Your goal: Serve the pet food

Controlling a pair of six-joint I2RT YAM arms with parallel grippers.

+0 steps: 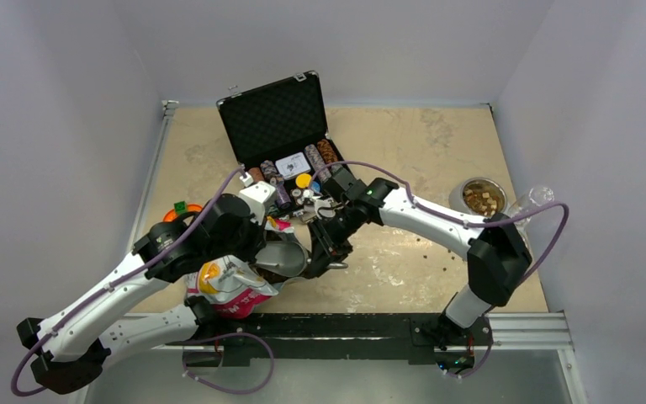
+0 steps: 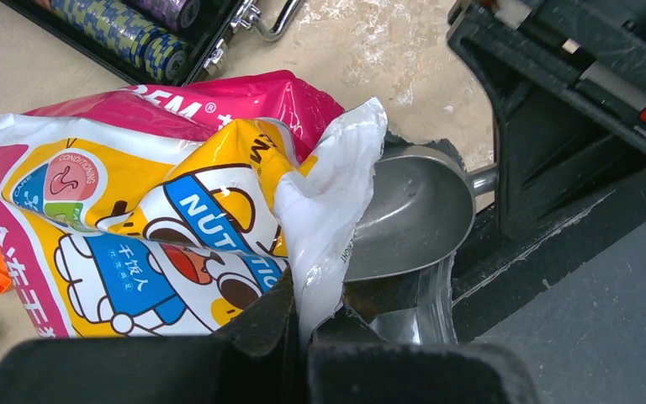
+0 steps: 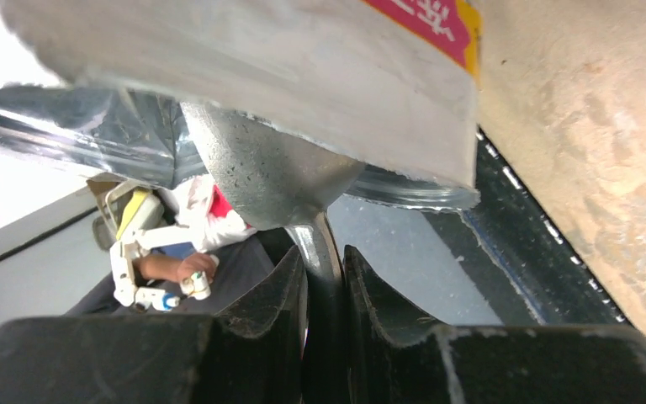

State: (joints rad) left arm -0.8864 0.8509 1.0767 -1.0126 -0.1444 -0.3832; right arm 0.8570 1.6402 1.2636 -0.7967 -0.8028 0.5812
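Hands: two, both closed on something. My left hand [image 2: 299, 324] is pinched fully together on the white inner edge of the one food bag [image 2: 177, 210], at its torn mouth. My right hand [image 3: 324, 269] is closed most of the way, its fingers clamped either side of the thin handle of the one metal scoop [image 2: 412, 210].

Scoop bowl sits straight ahead of my right hand, pushed into the bag mouth and touching the foil lip. From my left hand it's just up and to the right, tucked under the flap I'm holding.

Pet food [image 1: 483, 200]: the clear pile is in the one steel bowl [image 1: 459, 195], well off to the right of my right hand, out past that arm's elbow. A few loose pellets [image 1: 425, 242] lie on the surface [image 1: 404, 135] between my right hand and the bowl; too small to count. Something brown sits in the bag mouth below the scoop, can't confirm it's kibble.

One clear cup [image 1: 532, 200] lies just beyond the bowl on its right. One open black case [image 1: 273, 114] of poker chips sits just beyond both hands; chip rolls lie on their sides, count unclear.
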